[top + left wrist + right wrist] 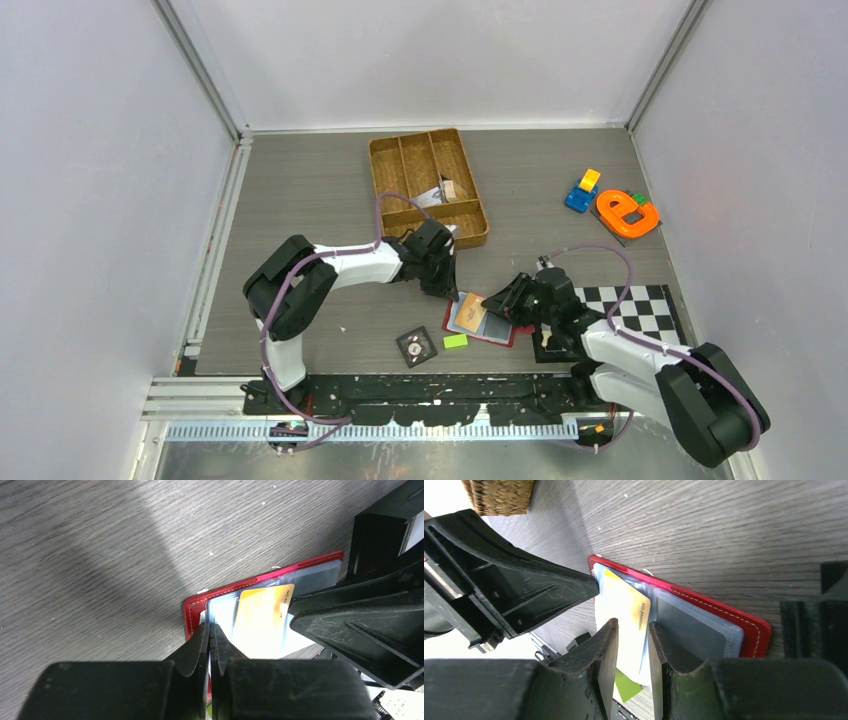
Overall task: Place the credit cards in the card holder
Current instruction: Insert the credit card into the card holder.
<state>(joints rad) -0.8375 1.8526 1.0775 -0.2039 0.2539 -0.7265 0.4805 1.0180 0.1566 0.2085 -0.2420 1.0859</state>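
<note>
Lower centre of the top view, the red card holder lies open with a tan-orange credit card on it. The left gripper has its jaws pressed together at the holder's edge. The right gripper has its jaws narrowly apart over the card

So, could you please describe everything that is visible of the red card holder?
The card holder is a small red leather-like wallet with pale stitching, lying open and flat on the grey table between the arms. Its grey-blue clear pockets face up, a tan-orange card on them. The left gripper, jaws nearly shut, seems to pinch one corner; the right gripper, jaws slightly apart, is over the card.
</note>
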